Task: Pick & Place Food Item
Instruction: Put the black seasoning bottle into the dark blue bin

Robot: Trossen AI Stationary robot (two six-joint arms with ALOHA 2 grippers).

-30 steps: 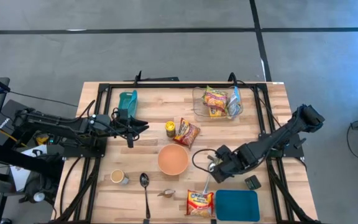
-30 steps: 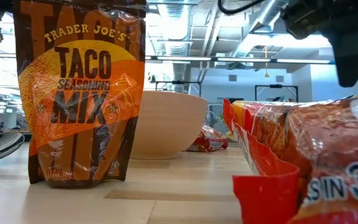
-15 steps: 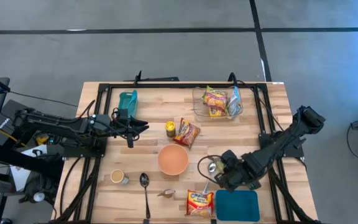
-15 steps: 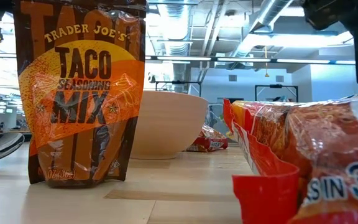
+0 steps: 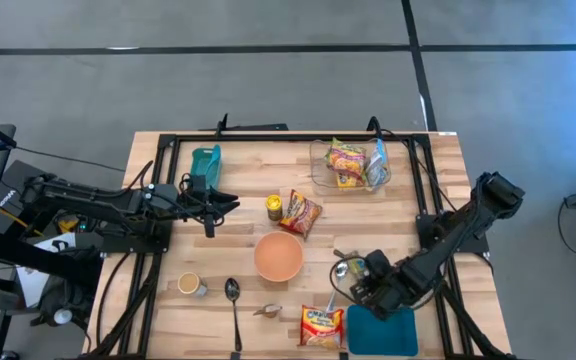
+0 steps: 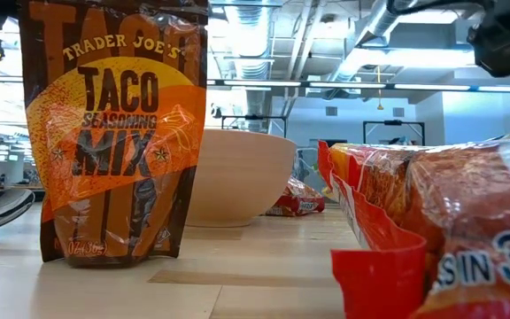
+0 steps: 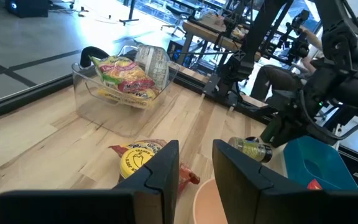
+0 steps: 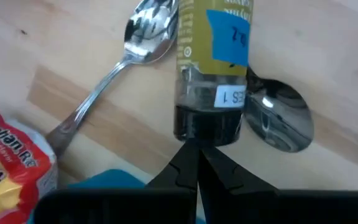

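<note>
My right gripper (image 5: 365,290) hangs near the table's front right, at the far left corner of the blue plate (image 5: 381,332), and is shut on nothing, just above a small bottle (image 8: 213,56) that has a yellow label and a blue sticker. Beside the bottle lie two spoons (image 8: 148,28) (image 8: 278,121) on the wood. A ramen packet (image 5: 321,326) lies at the near edge beside the plate. At the left, my left gripper (image 5: 223,205) waits above the table. Its fingers (image 7: 166,165) are slightly apart with nothing between them. My right gripper's two closed fingertips are near the bottle's dark cap end (image 8: 207,134). The fingers come from above, slanting down. The bottle lies on its side beyond the fingertips, about level in the left wrist view (image 7: 252,148), and is on the table.
A pink bowl (image 5: 279,257) stands mid-table, with a red packet and a yellow-lidded jar (image 5: 274,207) behind it and a taco mix bag in front. A clear container (image 5: 318,175) of packets sits at the far right. A cup (image 5: 189,284) and another spoon (image 5: 233,292) lie near left.
My right gripper has moved from beside the bowl toward the table's near right, over the blue plate's corner. It has sunk a little and rolled about its own axis, staying shut and empty. In the low view it has slid off toward the upper right corner.
</note>
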